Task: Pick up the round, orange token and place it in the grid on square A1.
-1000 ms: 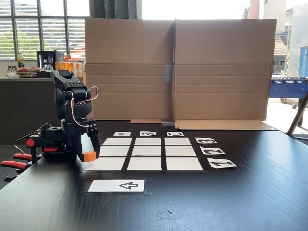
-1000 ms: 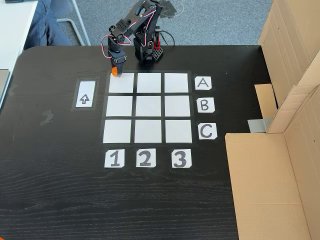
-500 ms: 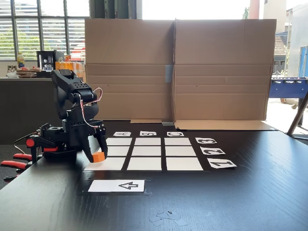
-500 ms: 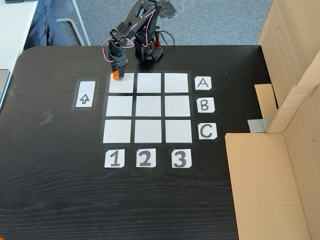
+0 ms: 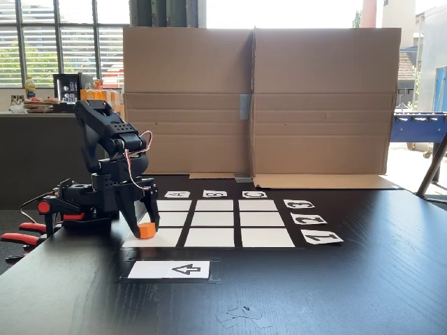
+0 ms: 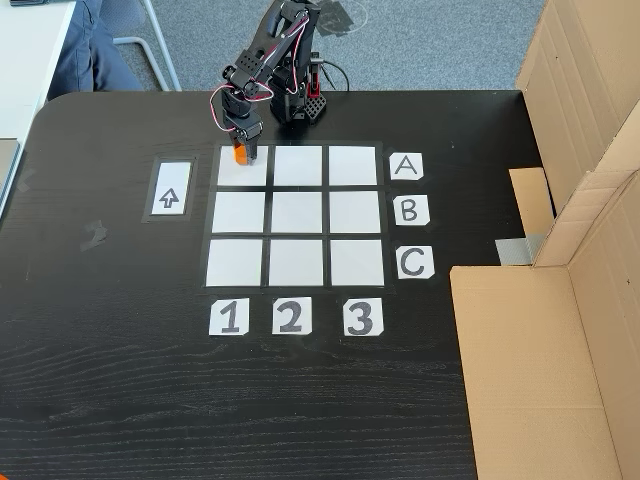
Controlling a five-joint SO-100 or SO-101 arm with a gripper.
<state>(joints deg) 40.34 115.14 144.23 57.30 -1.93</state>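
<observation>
Here, the black two-finger gripper point(image 5: 146, 230) point(image 6: 240, 155) is seen clenched on the small orange cylindrical token point(image 5: 146, 229) point(image 6: 239, 156), which is held low over the plain white paper square A1 point(image 5: 162, 238) point(image 6: 250, 172); contact with the paper cannot be told. That cell is found at the upper-left corner of the three-by-three white paper grid point(image 6: 296, 212) in the downward-looking fixed view. A white card with a black arrow point(image 6: 169, 189) is placed left of the grid on the dark wooden table point(image 6: 120, 370).

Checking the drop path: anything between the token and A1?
Nothing visible. The token sits between the gripper fingers, low over square A1, which is bare white paper. In the low fixed view the token hangs over that cell's left part.
</observation>
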